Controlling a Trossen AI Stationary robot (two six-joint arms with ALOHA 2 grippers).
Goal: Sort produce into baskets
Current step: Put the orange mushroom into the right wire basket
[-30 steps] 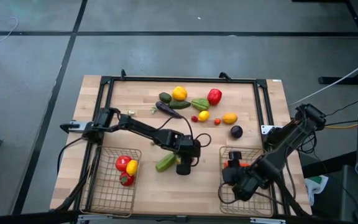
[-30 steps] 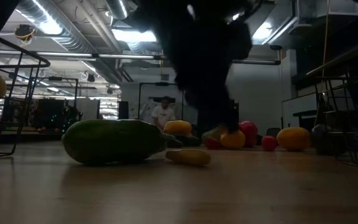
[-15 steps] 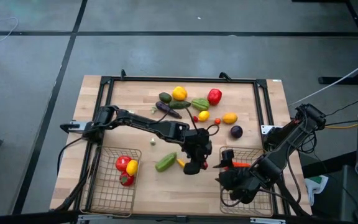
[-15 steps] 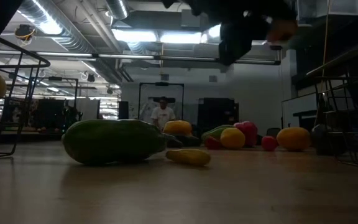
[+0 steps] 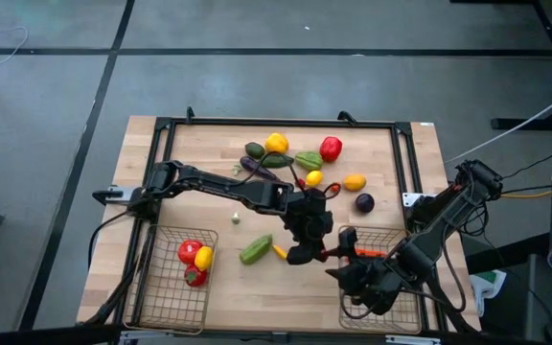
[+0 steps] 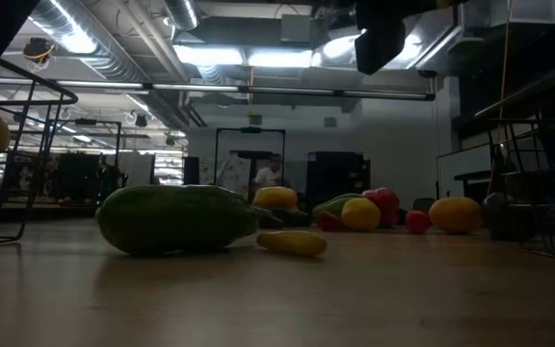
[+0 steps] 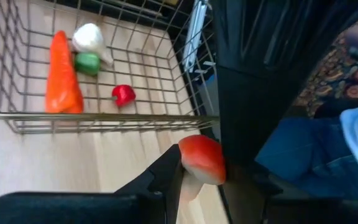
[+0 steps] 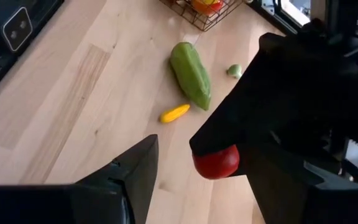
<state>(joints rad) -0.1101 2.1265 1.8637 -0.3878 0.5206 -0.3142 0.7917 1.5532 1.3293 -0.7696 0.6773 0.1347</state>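
My left gripper hangs above the table's middle, just left of the right basket, shut on a small red-capped piece of produce with a pale stem. The right wrist view shows the same piece. My right gripper hovers just past the right basket's left edge, open, with the red-capped piece between its fingers. That basket holds a carrot, a white bulb, a green piece and a small red pepper. The left basket holds red and yellow pieces. My left gripper pinches the piece's red cap between its two fingers. The fingers slant down, coming from the table's left. The piece is lifted clear of the table, its pale stem showing below the cap.
On the wood below my left gripper lie a green cucumber, a little yellow piece and a tiny green one. More produce is clustered at the far middle, around a yellow pepper and a red piece. A dark frame rims the table.
My left gripper has risen from the tabletop beside the cucumber and gone toward the right basket, tipping up from pointing down to a slant; the red-capped piece has come up with it, clear of the table. My right gripper has turned at the wrist, rising and moving left, just past its basket's left edge.
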